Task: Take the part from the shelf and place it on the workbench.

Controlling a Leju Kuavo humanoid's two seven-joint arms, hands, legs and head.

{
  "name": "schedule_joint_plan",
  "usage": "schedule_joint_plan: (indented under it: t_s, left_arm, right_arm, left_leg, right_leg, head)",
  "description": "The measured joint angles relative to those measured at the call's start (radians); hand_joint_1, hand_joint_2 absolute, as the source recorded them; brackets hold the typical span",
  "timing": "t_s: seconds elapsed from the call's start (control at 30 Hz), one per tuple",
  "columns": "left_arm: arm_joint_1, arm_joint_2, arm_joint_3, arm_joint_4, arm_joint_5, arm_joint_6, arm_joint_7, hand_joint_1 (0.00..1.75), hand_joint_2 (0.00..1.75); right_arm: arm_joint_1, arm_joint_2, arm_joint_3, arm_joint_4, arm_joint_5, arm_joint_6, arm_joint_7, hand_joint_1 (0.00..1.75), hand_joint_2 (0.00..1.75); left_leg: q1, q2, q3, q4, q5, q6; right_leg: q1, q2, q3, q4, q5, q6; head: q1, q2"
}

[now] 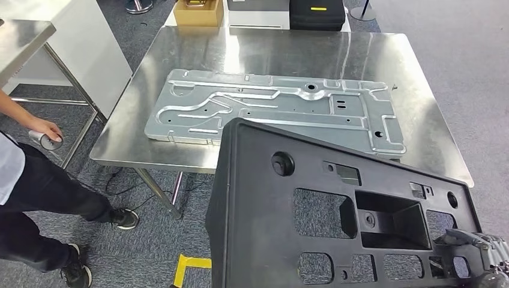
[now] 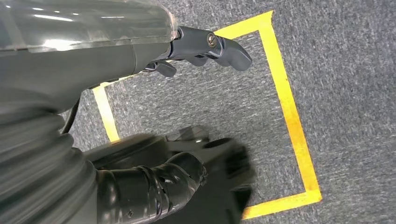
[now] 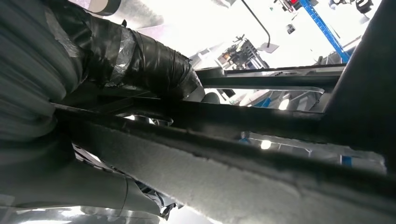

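Observation:
A large black plastic part (image 1: 270,228) with several cut-outs is held up at a tilt in front of me, near the front edge of the steel workbench (image 1: 270,54). My right hand (image 1: 474,252) grips its lower right corner. In the right wrist view my right hand (image 3: 93,60) lays its taped thumb over a rib of the black part (image 3: 261,182). My left hand (image 2: 93,70) hangs above the carpet with its fingers apart and holds nothing.
A stamped silver metal plate (image 1: 270,111) lies across the middle of the workbench. A person (image 1: 36,174) stands at the left with a small round object in hand. A cardboard box (image 1: 198,12) and a black case (image 1: 317,13) stand behind. Yellow floor tape (image 2: 289,107) marks a square.

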Motion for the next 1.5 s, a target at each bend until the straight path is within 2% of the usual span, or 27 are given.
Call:
schedule_joint_plan:
  t_s: [0.03,0.07,0.13,0.2,0.3,0.37,0.4,0.47,0.5,0.53,0.57,0.63,0.7,0.77,0.87,0.9,0.97,1.0,1.03,1.07,1.1,1.13,1.2,1.27,1.37,1.43,1.5]
  left_arm:
    - [0.002,0.0,0.0,0.0,-0.001,0.0,0.0,0.0,1.75]
    - [0.003,0.0,0.0,0.0,-0.002,0.0,0.0,0.0,1.75]
    - [0.003,0.001,0.0,0.0,-0.003,0.0,0.001,0.0,1.75]
    - [0.001,0.001,0.0,0.0,-0.003,0.0,0.002,0.0,1.75]
    - [0.001,0.002,0.0,0.0,-0.005,0.001,0.003,0.0,1.75]
    - [0.002,0.002,0.0,0.0,-0.008,0.001,0.003,0.0,1.75]
    - [0.001,0.001,0.0,0.0,-0.01,0.001,0.003,0.0,1.75]
    - [-0.001,0.001,0.0,0.0,-0.013,0.0,0.003,0.0,1.75]
    - [-0.001,0.001,0.0,0.0,-0.014,0.0,0.004,0.0,1.75]
    - [0.0,0.001,0.0,0.0,-0.015,0.0,0.004,0.0,1.75]
    - [0.0,0.001,0.0,0.0,-0.016,0.0,0.005,0.0,1.75]
    - [0.001,0.001,0.0,0.0,-0.016,0.0,0.005,0.0,1.75]
    - [0.0,0.0,0.0,0.0,-0.018,0.0,0.005,0.0,1.75]
    - [-0.002,0.0,0.0,0.0,-0.021,0.002,0.006,0.0,1.75]
    - [-0.004,0.0,0.0,0.0,-0.023,0.013,0.012,0.0,1.75]
    - [-0.005,0.0,0.0,0.0,-0.024,0.017,0.015,0.0,1.75]
    - [-0.005,0.0,0.0,0.0,-0.028,0.021,0.021,0.0,1.75]
    - [-0.004,0.0,0.0,0.0,-0.03,0.021,0.022,0.0,1.75]
    - [-0.003,0.0,0.0,0.0,-0.032,0.019,0.023,0.0,1.75]
    - [-0.003,0.0,0.0,0.0,-0.036,0.017,0.023,0.0,1.75]
    - [-0.003,0.0,0.0,0.0,-0.039,0.014,0.021,0.0,1.75]
    - [-0.003,0.001,0.0,0.0,-0.045,0.011,0.02,0.0,1.75]
    - [-0.006,0.002,0.0,0.0,-0.058,0.004,0.018,0.0,1.75]
    - [-0.01,0.003,0.0,0.0,-0.069,0.0,0.019,0.0,1.75]
    - [-0.009,0.003,0.0,0.0,-0.075,-0.001,0.019,0.0,1.75]
    - [-0.01,0.003,0.0,0.0,-0.075,-0.002,0.02,0.0,1.75]
    - [-0.011,0.003,0.0,0.0,-0.078,-0.006,0.022,0.0,1.75]
  right_arm:
    - [0.0,0.0,0.0,0.0,0.001,0.0,0.001,1.75,1.75]
    - [0.0,0.0,0.0,0.0,0.001,0.0,0.001,1.75,1.75]
    - [0.0,0.0,0.0,0.001,0.002,0.0,0.002,1.75,1.75]
    - [0.0,0.0,0.001,0.001,0.003,0.0,0.002,1.75,1.75]
    - [0.0,0.0,0.003,0.001,0.004,0.0,0.002,1.75,1.75]
    - [-0.001,-0.001,0.003,0.0,0.003,0.0,0.003,1.75,1.75]
    - [-0.001,-0.002,0.003,0.0,0.002,0.0,0.004,1.75,1.75]
    - [-0.001,-0.005,0.003,0.001,0.001,0.0,0.005,1.75,1.75]
    - [-0.001,-0.007,0.003,0.002,0.0,0.0,0.005,1.75,1.75]
    - [0.0,-0.009,0.003,0.003,-0.001,0.0,0.005,1.75,1.75]
    - [0.0,-0.01,0.003,0.004,-0.001,0.0,0.006,1.75,1.75]
    - [-0.001,-0.011,0.003,0.005,-0.002,0.0,0.008,1.75,1.75]
    - [-0.003,-0.013,0.003,0.005,-0.002,0.0,0.008,1.75,1.75]
    - [-0.004,-0.016,0.003,0.006,-0.003,0.0,0.01,1.75,1.75]
    - [-0.009,-0.02,0.003,0.006,-0.007,0.0,0.017,1.75,1.75]
    - [-0.012,-0.021,0.003,0.007,-0.007,0.0,0.019,1.75,1.75]
    - [-0.02,-0.024,0.004,0.008,-0.007,0.0,0.02,1.75,1.75]
    - [-0.023,-0.026,0.004,0.009,-0.007,0.0,0.021,1.75,1.75]
    - [-0.026,-0.027,0.004,0.01,-0.006,0.0,0.022,1.75,1.75]
    - [-0.029,-0.03,0.005,0.012,-0.005,0.0,0.023,1.75,1.75]
    - [-0.034,-0.034,0.006,0.014,-0.001,0.0,0.027,1.75,1.75]
    - [-0.041,-0.04,0.007,0.016,0.004,0.0,0.034,1.75,1.75]
    - [-0.06,-0.056,0.015,0.024,0.02,0.001,0.056,1.75,1.75]
    - [-0.08,-0.074,0.023,0.031,0.033,0.001,0.077,1.75,1.75]
    - [-0.099,-0.096,0.03,0.04,0.041,0.0,0.091,1.75,1.75]
    - [-0.108,-0.109,0.032,0.044,0.046,0.0,0.095,1.75,1.75]
    - [-0.116,-0.122,0.037,0.051,0.054,0.001,0.104,1.75,1.75]
  left_leg:
    - [0.001,0.0,-0.017,0.009,0.018,-0.001]
    - [0.003,0.0,-0.014,-0.021,0.056,-0.002]
    - [0.003,0.0,0.028,-0.145,0.144,0.003]
    - [-0.001,0.0,0.065,-0.231,0.175,0.011]
    - [-0.003,-0.001,0.074,-0.25,0.167,0.025]
    - [0.001,-0.001,0.08,-0.26,0.169,0.036]
    - [0.003,0.0,0.083,-0.264,0.169,0.041]
    - [0.002,0.001,0.087,-0.265,0.164,0.048]
    - [0.001,0.001,0.089,-0.265,0.161,0.05]
    - [0.001,0.001,0.093,-0.265,0.158,0.05]
    - [0.001,0.0,0.099,-0.265,0.154,0.049]
    - [0.001,-0.002,0.113,-0.265,0.144,0.045]
    - [-0.002,-0.003,0.12,-0.263,0.135,0.037]
    - [-0.004,-0.003,0.12,-0.263,0.132,0.026]
    - [-0.004,-0.001,0.116,-0.244,0.114,0.011]
    - [-0.004,0.0,0.101,-0.21,0.093,0.006]
    - [-0.001,0.0,0.041,-0.091,0.037,0.0]
    - [0.0,0.0,0.009,-0.033,0.018,-0.001]
    - [0.001,0.0,-0.014,0.001,0.015,-0.002]
    - [0.001,0.0,-0.022,0.007,0.029,-0.002]
    - [0.0,0.0,-0.008,-0.034,0.065,0.001]
    - [0.0,0.0,0.02,-0.102,0.107,0.006]
    - [-0.005,0.0,0.074,-0.227,0.159,0.018]
    - [-0.01,0.0,0.087,-0.26,0.162,0.026]
    - [-0.004,-0.001,0.091,-0.277,0.174,0.039]
    - [0.002,0.001,0.095,-0.287,0.18,0.048]
    - [0.002,0.001,0.094,-0.288,0.18,0.051]
  right_leg:
    - [0.0,0.001,0.006,0.001,-0.005,0.001]
    - [0.0,0.002,0.014,0.001,-0.011,0.002]
    - [0.0,0.004,0.03,0.003,-0.025,0.009]
    - [0.003,0.004,0.038,0.006,-0.037,0.02]
    - [0.005,0.004,0.039,0.003,-0.043,0.036]
    - [0.003,0.004,0.029,0.03,-0.062,0.045]
    - [0.002,0.004,0.007,0.076,-0.086,0.049]
    - [0.002,0.004,-0.069,0.211,-0.141,0.055]
    - [0.001,0.004,-0.106,0.268,-0.154,0.057]
    - [0.001,0.004,-0.127,0.29,-0.143,0.057]
    - [0.001,0.004,-0.128,0.272,-0.112,0.055]
    - [0.002,0.004,-0.082,0.147,-0.024,0.048]
    - [0.008,0.004,-0.04,0.048,0.018,0.038]
    - [0.014,0.005,-0.034,0.028,0.013,0.029]
    - [0.007,0.005,-0.027,0.015,0.014,0.011]
    - [0.004,0.004,-0.023,0.01,0.014,0.006]
    - [0.005,0.001,-0.019,0.008,0.012,-0.002]
    - [0.006,0.001,-0.019,0.008,0.011,-0.003]
    - [0.007,0.001,-0.018,0.009,0.01,-0.004]
    - [0.008,0.001,-0.016,0.009,0.009,-0.005]
    - [0.008,0.002,-0.013,0.009,0.007,-0.004]
    - [0.009,0.003,-0.008,0.009,0.005,-0.003]
    - [0.012,0.005,-0.004,0.01,0.001,0.003]
    - [0.012,0.005,-0.006,0.01,0.001,0.013]
    - [0.011,0.005,-0.01,0.018,-0.006,0.029]
    - [0.009,0.005,-0.043,0.092,-0.053,0.037]
    - [0.006,0.005,-0.107,0.222,-0.114,0.044]
  head:
    - [0.0,0.0]
    - [0.0,0.0]
    - [0.0,0.0]
    - [0.001,0.0]
    - [0.002,0.0]
    - [0.002,0.0]
    - [0.002,0.0]
    - [0.002,0.0]
    - [0.002,0.0]
    - [0.002,0.0]
    - [0.002,0.0]
    - [0.002,0.0]
    - [0.002,0.0]
    - [0.002,0.0]
    - [0.002,0.0]
    - [0.001,0.0]
    - [0.0,0.0]
    - [0.0,0.0]
    - [0.0,0.0]
    - [0.0,0.0]
    - [0.0,0.0]
    - [0.0,0.0]
    - [0.001,0.0]
    - [0.001,0.0]
    - [0.001,0.0]
    - [0.002,0.0]
    - [0.002,0.0]
